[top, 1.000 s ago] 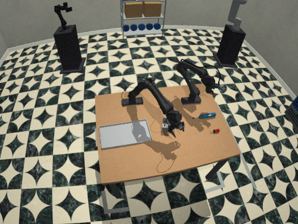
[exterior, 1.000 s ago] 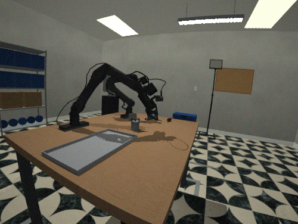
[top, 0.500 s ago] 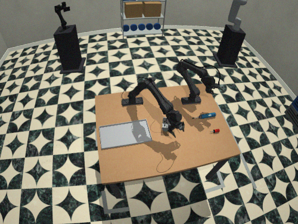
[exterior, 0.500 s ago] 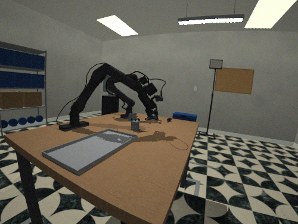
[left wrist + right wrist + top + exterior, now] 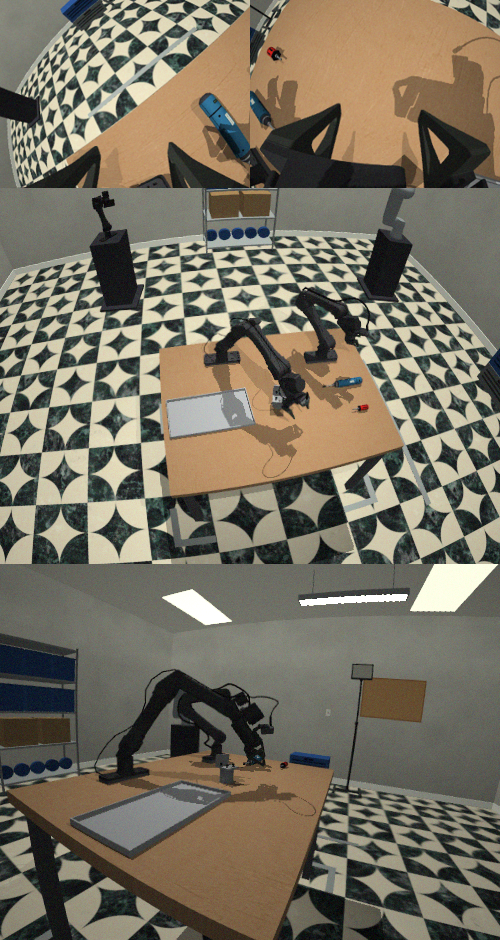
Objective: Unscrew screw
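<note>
Sideways is how the next move is lying for the left gripper (image 5: 356, 337) (image 5: 132, 150): its fingers are standing spread with nothing between them, while the electric screwdriver (image 5: 349, 381) (image 5: 257, 757) (image 5: 228, 127) (image 5: 259, 110) is resting on the table (image 5: 200, 468) (image 5: 200, 864) (image 5: 138, 138) (image 5: 372, 63), off to the right in that arm's wrist view. Its long axis is slanting there, the rounded butt lying up and toward the fingers and the bit end running down past the frame's right edge. From above, the bit is pointing roughly toward the joint module (image 5: 276, 398) (image 5: 227, 774), which is standing beside the right gripper (image 5: 300, 411) (image 5: 256, 762) (image 5: 380, 108). That gripper is holding its fingers wide apart, empty, and the driver is showing only at the left edge of its wrist view, so the left arm is looking the nearer and better placed to fetch it. The coming move is probably asking the left gripper to shift across to the barrel and turn until its fingers are straddling it crosswise; closing off-centre could be rolling it away. Which screw is still down, the pictures are not showing clearly. The red screwdriver (image 5: 363, 407) (image 5: 284, 765) (image 5: 272, 52) is lying apart, likely not wanted.
</note>
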Action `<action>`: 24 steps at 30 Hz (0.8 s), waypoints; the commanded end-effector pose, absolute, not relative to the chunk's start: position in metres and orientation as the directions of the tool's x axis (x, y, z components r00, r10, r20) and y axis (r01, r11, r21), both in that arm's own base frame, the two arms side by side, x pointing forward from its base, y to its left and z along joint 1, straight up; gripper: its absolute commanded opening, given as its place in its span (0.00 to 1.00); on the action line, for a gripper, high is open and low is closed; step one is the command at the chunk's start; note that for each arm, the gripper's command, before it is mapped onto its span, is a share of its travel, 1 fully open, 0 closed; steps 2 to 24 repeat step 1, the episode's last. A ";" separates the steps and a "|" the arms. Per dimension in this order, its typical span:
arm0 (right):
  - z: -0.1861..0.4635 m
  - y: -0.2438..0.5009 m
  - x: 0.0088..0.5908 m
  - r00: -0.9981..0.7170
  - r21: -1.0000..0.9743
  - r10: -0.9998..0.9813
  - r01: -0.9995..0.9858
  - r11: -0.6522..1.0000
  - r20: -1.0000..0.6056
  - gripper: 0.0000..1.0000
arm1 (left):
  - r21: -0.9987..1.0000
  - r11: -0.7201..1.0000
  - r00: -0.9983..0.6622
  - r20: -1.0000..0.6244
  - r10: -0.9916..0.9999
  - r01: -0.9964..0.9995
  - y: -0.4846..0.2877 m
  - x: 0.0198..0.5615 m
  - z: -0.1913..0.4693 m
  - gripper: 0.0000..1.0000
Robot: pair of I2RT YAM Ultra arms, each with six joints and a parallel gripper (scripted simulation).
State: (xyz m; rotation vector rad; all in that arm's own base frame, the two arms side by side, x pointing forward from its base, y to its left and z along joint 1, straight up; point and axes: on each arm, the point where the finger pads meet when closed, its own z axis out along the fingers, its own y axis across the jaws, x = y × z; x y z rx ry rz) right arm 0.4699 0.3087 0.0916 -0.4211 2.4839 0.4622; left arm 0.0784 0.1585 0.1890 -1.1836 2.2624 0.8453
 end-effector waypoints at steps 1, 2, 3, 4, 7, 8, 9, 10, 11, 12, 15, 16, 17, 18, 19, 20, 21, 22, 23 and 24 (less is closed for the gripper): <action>0.101 0.308 0.472 -0.781 0.232 -0.185 -0.389 0.892 -0.597 0.86 | 0.325 0.428 -0.530 -0.632 -0.566 -0.843 0.159 0.071 0.189 0.65; 0.101 0.308 0.472 -0.781 0.232 -0.185 -0.389 0.892 -0.597 0.86 | 0.325 0.428 -0.530 -0.632 -0.566 -0.843 0.159 0.071 0.189 0.65; 0.101 0.308 0.472 -0.781 0.232 -0.185 -0.389 0.892 -0.597 0.86 | 0.325 0.428 -0.530 -0.632 -0.566 -0.843 0.159 0.071 0.189 0.65; 0.101 0.308 0.472 -0.781 0.232 -0.185 -0.389 0.892 -0.597 0.86 | 0.325 0.428 -0.530 -0.632 -0.566 -0.843 0.159 0.071 0.189 0.65; 0.101 0.308 0.472 -0.781 0.232 -0.185 -0.389 0.892 -0.597 0.86 | 0.325 0.428 -0.530 -0.632 -0.566 -0.843 0.159 0.071 0.189 0.65; 0.101 0.308 0.472 -0.781 0.232 -0.185 -0.389 0.892 -0.597 0.86 | 0.325 0.428 -0.530 -0.632 -0.566 -0.843 0.159 0.071 0.189 0.65; 0.101 0.308 0.472 -0.781 0.232 -0.185 -0.389 0.892 -0.597 0.86 | 0.325 0.428 -0.530 -0.632 -0.566 -0.843 0.159 0.071 0.189 0.65; 0.101 0.308 0.472 -0.781 0.232 -0.185 -0.389 0.892 -0.597 0.86 | 0.325 0.428 -0.530 -0.632 -0.566 -0.843 0.159 0.071 0.189 0.65; 0.101 0.308 0.472 -0.781 0.232 -0.185 -0.389 0.892 -0.597 0.86 | 0.325 0.428 -0.530 -0.632 -0.566 -0.843 0.159 0.071 0.189 0.65; 0.101 0.308 0.472 -0.781 0.232 -0.185 -0.389 0.892 -0.597 0.86 | 0.325 0.428 -0.530 -0.632 -0.566 -0.843 0.159 0.071 0.189 0.65; 0.101 0.308 0.472 -0.781 0.232 -0.185 -0.389 0.892 -0.597 0.86 | 0.325 0.428 -0.530 -0.632 -0.566 -0.843 0.159 0.071 0.189 0.65; 0.101 0.308 0.472 -0.781 0.232 -0.185 -0.389 0.892 -0.597 0.86 | 0.325 0.428 -0.530 -0.632 -0.566 -0.843 0.159 0.071 0.189 0.65; 0.101 0.308 0.472 -0.781 0.232 -0.185 -0.389 0.892 -0.597 0.86 | 0.325 0.428 -0.530 -0.632 -0.566 -0.843 0.159 0.071 0.189 0.65; 0.101 0.308 0.472 -0.781 0.232 -0.185 -0.389 0.892 -0.597 0.86 | 0.325 0.428 -0.530 -0.632 -0.566 -0.843 0.159 0.071 0.189 0.65; 0.101 0.308 0.472 -0.781 0.232 -0.185 -0.389 0.892 -0.597 0.86 | 0.325 0.428 -0.530 -0.632 -0.566 -0.843 0.159 0.071 0.189 0.65; 0.101 0.308 0.472 -0.781 0.232 -0.185 -0.389 0.892 -0.597 0.86 | 0.325 0.428 -0.530 -0.632 -0.566 -0.843 0.159 0.071 0.189 0.65; 0.101 0.308 0.472 -0.781 0.232 -0.185 -0.389 0.892 -0.597 0.86 | 0.325 0.428 -0.530 -0.632 -0.566 -0.843 0.159 0.071 0.189 0.65; 0.101 0.308 0.472 -0.781 0.232 -0.185 -0.389 0.892 -0.597 0.86 | 0.325 0.428 -0.530 -0.632 -0.566 -0.843 0.159 0.071 0.189 0.65; 0.101 0.308 0.472 -0.781 0.232 -0.185 -0.389 0.892 -0.597 0.86 | 0.325 0.428 -0.530 -0.632 -0.566 -0.843 0.159 0.071 0.189 0.65; 0.101 0.308 0.472 -0.781 0.232 -0.185 -0.389 0.892 -0.597 0.86 | 0.325 0.428 -0.530 -0.632 -0.566 -0.843 0.159 0.071 0.189 0.65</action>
